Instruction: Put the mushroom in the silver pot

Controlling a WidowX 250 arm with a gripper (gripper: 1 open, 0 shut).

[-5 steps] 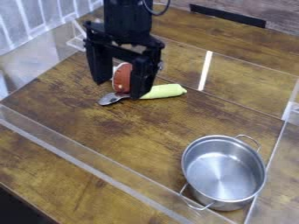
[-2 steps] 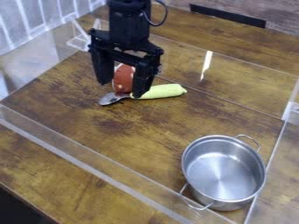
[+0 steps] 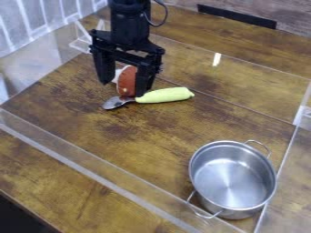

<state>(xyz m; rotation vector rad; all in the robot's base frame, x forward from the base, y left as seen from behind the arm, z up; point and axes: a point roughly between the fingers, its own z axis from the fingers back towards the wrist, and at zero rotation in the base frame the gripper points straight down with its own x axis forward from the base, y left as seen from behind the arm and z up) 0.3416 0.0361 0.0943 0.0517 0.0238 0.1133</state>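
Observation:
The mushroom [image 3: 127, 79], with its reddish-brown cap, sits on the wooden table at the back left. My black gripper [image 3: 126, 85] hangs over it, open, with one finger on each side of it. I cannot tell whether the fingers touch it. The silver pot [image 3: 231, 177] stands empty at the front right, far from the gripper, with its loop handles at the back right and front left.
The yellow-green handle of a spoon lies just right of the mushroom. The spoon's small grey metal bowl lies just in front of it. Clear acrylic walls [image 3: 216, 71] fence the wooden table [image 3: 134, 146] at the back, right and front.
The gripper has shifted slightly left and back around the mushroom, uncovering more of the yellow-green spoon handle. The jaws stay open and the pot has not moved.

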